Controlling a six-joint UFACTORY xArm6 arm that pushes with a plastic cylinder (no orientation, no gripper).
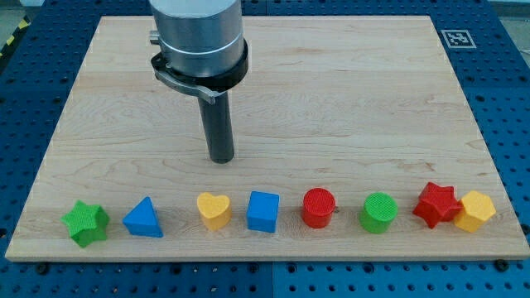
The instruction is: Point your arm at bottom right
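Risk of scattering the red star-shaped block point(436, 204) and touching yellow hexagonal block point(474, 210) at the wooden desk point(348, 99) bottom right, well right of my tip point(221, 159); no gripper fitted.

My tip point(221, 157) on wooden board point(348, 99), above yellow heart point(214, 210) and blue cube point(263, 212), in a row of eight blocks

you see a pale wooden board point(348, 91) filling most of the frame, its grain running left to right under even, soft light. around the board, a blue perforated table point(505, 99) shows on every side. just off the board's top right corner sits a small black-and-white marker tag point(456, 38). beyond its top left corner, a yellow-and-black striped edge point(12, 37) crosses the blue surface.
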